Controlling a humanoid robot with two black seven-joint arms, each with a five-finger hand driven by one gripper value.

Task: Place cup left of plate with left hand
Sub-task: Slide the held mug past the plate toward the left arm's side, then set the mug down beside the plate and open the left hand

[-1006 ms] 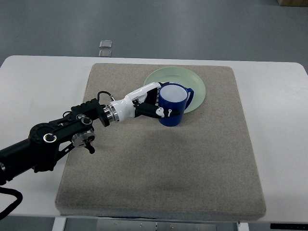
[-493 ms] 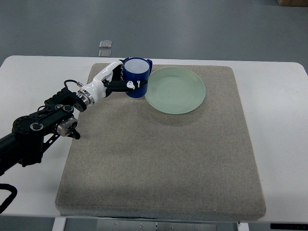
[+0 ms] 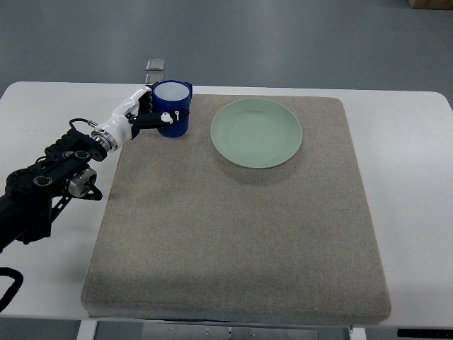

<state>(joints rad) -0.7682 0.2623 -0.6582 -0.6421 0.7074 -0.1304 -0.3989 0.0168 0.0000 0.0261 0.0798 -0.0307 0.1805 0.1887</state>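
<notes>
Sitting upright at the far-left corner of the beige felt mat, the dark blue ceramic cup is well left of the pale green round plate, apparently ready for release. The white-and-black left hand wraps its fingers around the cup, forearm reaching diagonally from the lower left.

1. A single top view looks steeply down from the robot's own side, set high and well back, though the white surface runs out past both side edges.
2. It faces toward 12 o'clock, where grey floor fills the upper band.
3. The grey mat sits centred in frame, its near edge at 6 o'clock close to the bottom border.
4. The left arm enters from 8 o'clock.
5. No second view exists, so nothing overlaps.
</notes>
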